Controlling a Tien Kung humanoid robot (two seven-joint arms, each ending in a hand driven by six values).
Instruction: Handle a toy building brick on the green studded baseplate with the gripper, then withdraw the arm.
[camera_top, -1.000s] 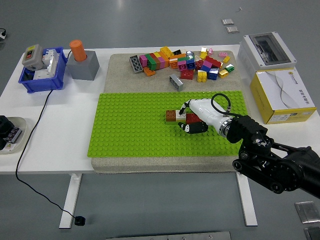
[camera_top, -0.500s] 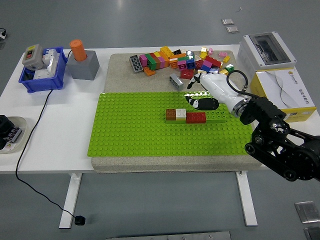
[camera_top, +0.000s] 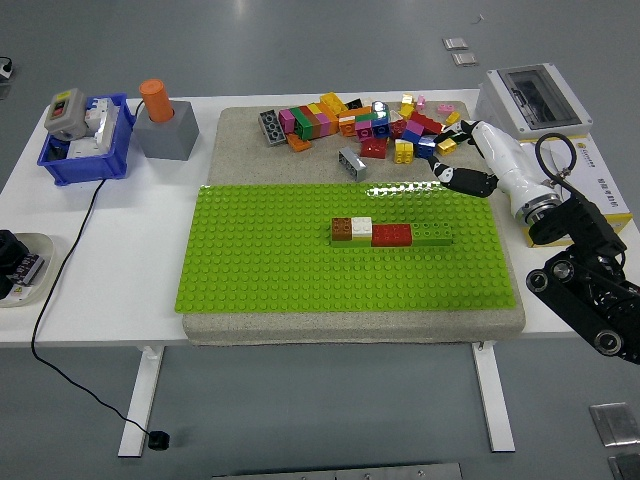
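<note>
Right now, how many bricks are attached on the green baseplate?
5, in one row near the green baseplate middle: brown brick and white brick on top of a green brick, red brick, green brick.

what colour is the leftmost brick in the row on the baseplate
Brown, seen in the head view.

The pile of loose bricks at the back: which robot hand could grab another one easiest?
Probably the right hand. It hovers empty at the baseplate's far right corner, right beside the loose bricks. The left hand is not in view.
</note>
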